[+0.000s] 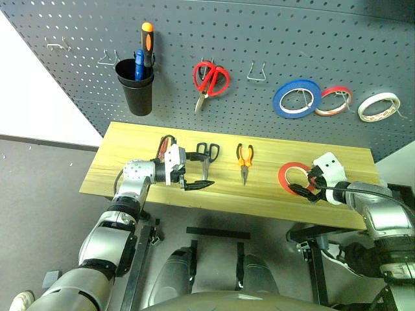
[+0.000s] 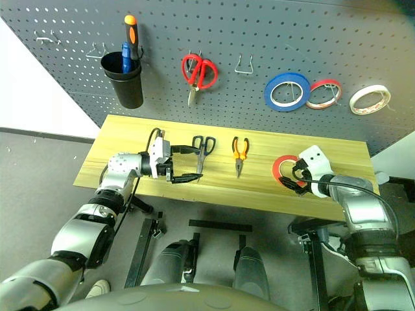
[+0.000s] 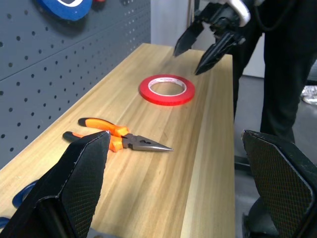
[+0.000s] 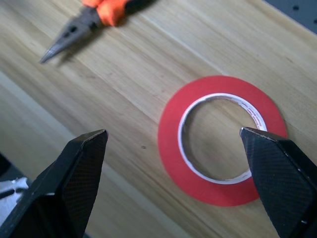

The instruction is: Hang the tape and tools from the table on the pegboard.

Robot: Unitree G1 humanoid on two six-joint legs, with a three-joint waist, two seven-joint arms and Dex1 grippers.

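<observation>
Inspector: Count on the table (image 1: 130, 139), lower frame?

Me: One tape (image 1: 294, 176), one pliers (image 1: 244, 157), one dark-handled scissors (image 1: 207, 155), and something red partly hidden behind my left gripper.

Inspector: Pegboard (image 1: 259, 39), upper frame?

Me: Three rolls, one red-handled scissors (image 1: 209, 80), one cup (image 1: 136, 87).

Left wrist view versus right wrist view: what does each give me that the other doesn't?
Left wrist view alone: the right gripper hanging open above the red tape, a blue roll up on the pegboard, and a dark scissor handle. Right wrist view alone: a close look down through the tape's pale core to the table. Both share the tape lying flat and the pliers.
</observation>
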